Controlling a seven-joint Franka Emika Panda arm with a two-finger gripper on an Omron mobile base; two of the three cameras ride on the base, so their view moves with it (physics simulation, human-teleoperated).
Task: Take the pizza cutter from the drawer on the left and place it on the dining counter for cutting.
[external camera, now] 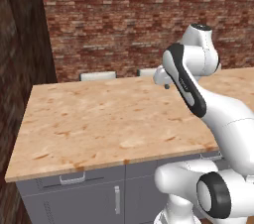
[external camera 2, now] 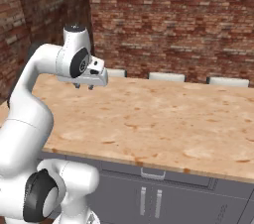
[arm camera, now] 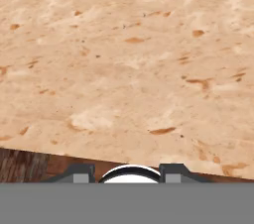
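The dining counter (external camera: pixel 99 119) is a light-tan wood-look slab on grey cabinets, also seen as the dining counter (external camera 2: pixel 163 119) and the dining counter (arm camera: pixel 124 59). Under its near left edge the drawer (external camera: pixel 47 181) is shut, its silver bar handle (external camera: pixel 73 177) flush with the front. My gripper (external camera 2: pixel 83 87) hovers high above the counter's near part, pointing down; in the left base view the gripper (external camera: pixel 167 87) peeks out beside the forearm. Its fingertips (arm camera: pixel 82 173) stand apart with nothing between them. The pizza cutter is out of view.
Grey doors with vertical handles (external camera: pixel 117 199) sit under the drawer. Another shut drawer front (external camera 2: pixel 153 173) shows right of my base. White chair backs (external camera 2: pixel 166 76) line the counter's far side before a brick wall (external camera: pixel 124 15). A dark wall (external camera: pixel 20 44) bounds the left.
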